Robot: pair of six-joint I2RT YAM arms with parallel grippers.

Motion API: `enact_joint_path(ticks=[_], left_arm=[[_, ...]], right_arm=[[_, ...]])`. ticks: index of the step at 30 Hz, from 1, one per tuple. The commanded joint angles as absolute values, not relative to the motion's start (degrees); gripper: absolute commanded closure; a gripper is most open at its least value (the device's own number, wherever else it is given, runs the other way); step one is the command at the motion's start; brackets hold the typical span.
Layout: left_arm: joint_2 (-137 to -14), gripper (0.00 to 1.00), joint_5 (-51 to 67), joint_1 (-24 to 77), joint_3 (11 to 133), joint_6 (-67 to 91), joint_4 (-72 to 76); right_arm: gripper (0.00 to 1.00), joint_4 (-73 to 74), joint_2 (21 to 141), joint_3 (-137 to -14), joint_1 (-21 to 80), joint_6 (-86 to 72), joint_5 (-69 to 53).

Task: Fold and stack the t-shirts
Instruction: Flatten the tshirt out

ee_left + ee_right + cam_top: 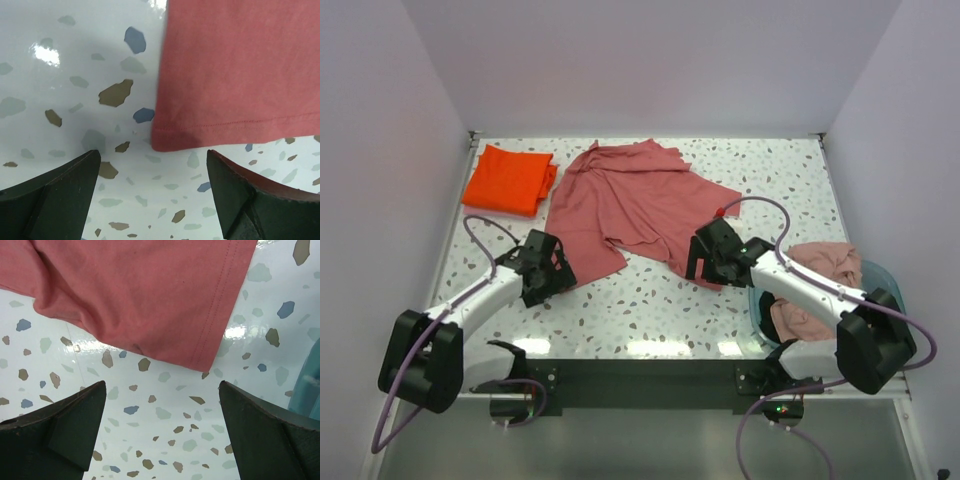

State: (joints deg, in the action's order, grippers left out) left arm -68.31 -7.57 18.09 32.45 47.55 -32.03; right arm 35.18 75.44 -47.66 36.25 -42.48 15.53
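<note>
Pink shirt (pixel 630 205) lies spread and rumpled, long axis left-to-right, hem toward the right. Folded orange shirt (pixel 508 180) just left of it. Left gripper (pixel 152 165) and right gripper (pixel 162 395) spread wide, empty, at its near corners.

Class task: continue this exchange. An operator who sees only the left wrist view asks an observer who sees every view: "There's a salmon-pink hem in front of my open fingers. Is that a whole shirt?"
Observer: Yes, the salmon-pink cloth t-shirt lies spread and rumpled in the middle of the speckled table.
Operator: Where is the right arm?
Observer: The right fingers stand open before the shirt's other near corner, not touching it.
Operator: Any more shirts?
Observer: A folded bright orange t-shirt lies at the far left corner.
</note>
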Motion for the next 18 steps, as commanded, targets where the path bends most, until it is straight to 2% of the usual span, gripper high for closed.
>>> enact_joint_path(ticks=[1, 8, 12, 14, 17, 18], left_arm=[[-71.3, 0.09, -6.8, 18.3, 33.7, 49.6, -27.2], [-77.4, 0.29, -9.1, 18.4, 35.1, 49.6, -25.0], [-80.7, 0.55, -7.6, 18.5, 36.1, 48.8, -24.2], [-80.9, 0.62, -6.9, 18.8, 35.4, 48.5, -23.2], [-80.0, 0.94, -5.9, 19.5, 33.6, 48.3, -21.4], [-79.6, 1.00, -5.7, 19.6, 33.1, 48.3, -21.0]], right_arm=[[0.01, 34.2, 73.4, -47.1, 36.2, -43.8, 17.0], [0.01, 34.2, 73.2, -46.0, 36.2, -44.3, 17.4], [0.01, 35.1, 73.5, -46.0, 36.2, -44.6, 19.0], [0.01, 35.4, 73.3, -45.8, 36.3, -45.0, 19.7], [0.01, 35.2, 73.2, -45.2, 36.2, -45.8, 20.0], [0.01, 35.1, 73.2, -45.0, 36.3, -46.1, 20.0]])
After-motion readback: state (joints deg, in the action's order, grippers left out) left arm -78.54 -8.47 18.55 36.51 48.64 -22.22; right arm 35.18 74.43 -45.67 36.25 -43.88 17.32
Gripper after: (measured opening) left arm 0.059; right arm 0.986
